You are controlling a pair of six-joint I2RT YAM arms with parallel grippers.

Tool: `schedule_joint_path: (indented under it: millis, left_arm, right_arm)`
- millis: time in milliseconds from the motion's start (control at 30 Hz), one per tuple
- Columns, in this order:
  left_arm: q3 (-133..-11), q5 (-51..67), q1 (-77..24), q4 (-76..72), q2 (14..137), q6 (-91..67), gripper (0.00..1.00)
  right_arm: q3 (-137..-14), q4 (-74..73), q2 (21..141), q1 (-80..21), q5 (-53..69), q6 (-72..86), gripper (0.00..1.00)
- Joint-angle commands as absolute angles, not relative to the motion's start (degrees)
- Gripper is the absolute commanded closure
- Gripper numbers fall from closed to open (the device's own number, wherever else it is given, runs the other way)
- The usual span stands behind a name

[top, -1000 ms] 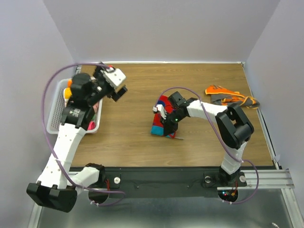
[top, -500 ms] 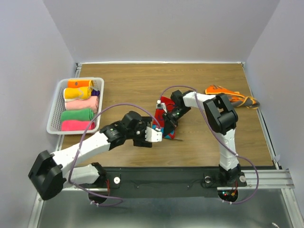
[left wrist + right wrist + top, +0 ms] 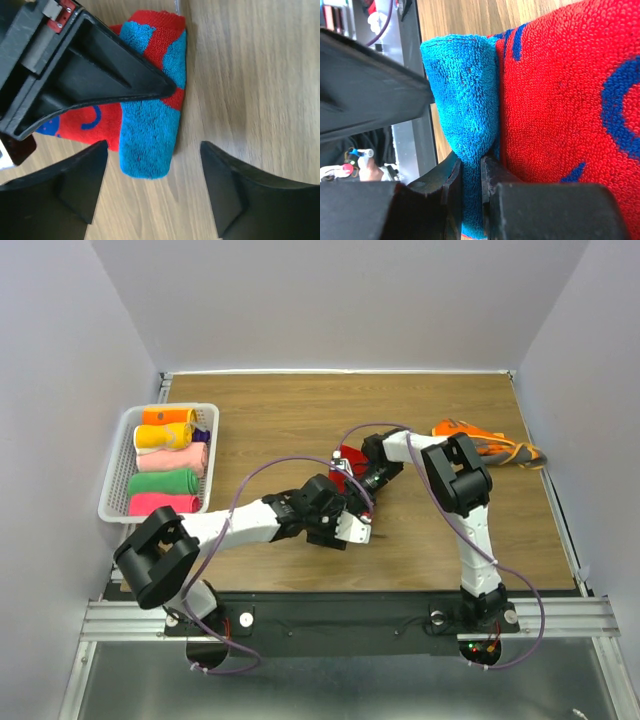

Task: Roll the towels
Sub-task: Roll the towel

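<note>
A red towel with blue patterns lies partly rolled in the middle of the table; its blue rolled end points at my left gripper. My right gripper is shut on the blue fold, with the red side beside its fingers. My left gripper is open and low over the table, its fingertips either side of the roll's blue end without touching it. From above, the left gripper meets the right gripper at the towel.
A white slatted basket at the left edge holds several rolled towels: orange, yellow, pink, green and red-pink. A crumpled orange and grey towel lies at the back right. The right gripper's black body overhangs the towel in the left wrist view.
My left arm has swung from the basket down to the red and blue towel, and its jaws have narrowed a little. The right gripper keeps its hold on the towel.
</note>
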State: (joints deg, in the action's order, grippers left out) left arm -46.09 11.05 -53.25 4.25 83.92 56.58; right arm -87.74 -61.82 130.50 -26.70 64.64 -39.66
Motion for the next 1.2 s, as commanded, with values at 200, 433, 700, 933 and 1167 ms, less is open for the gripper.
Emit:
schedule_joint_path:
  millis: [200,433,700,933,1167]
  left_arm:
    - [-49.6,8.0,-53.5,0.3,92.2,58.4,0.21]
    - [-50.3,11.1,-53.4,4.5,92.7,59.2,0.53]
    - [-50.0,17.0,-53.4,14.3,91.9,56.7,0.68]
    - [-52.7,21.0,-52.4,18.9,94.2,54.1,0.72]
    - [-66.3,29.4,-45.7,32.1,105.7,51.8,0.65]
  right_arm:
    - [-90.4,-66.9,133.5,-26.5,63.0,-44.8,0.93]
    - [-92.5,-67.9,132.6,-26.2,61.6,-44.8,0.76]
    - [-106.3,-67.9,131.0,-19.9,56.4,-39.0,0.39]
    - [-121.6,-65.5,128.5,-12.5,48.7,-31.1,0.14]
    - [-115.3,-58.9,113.5,-3.7,46.8,-27.5,0.0]
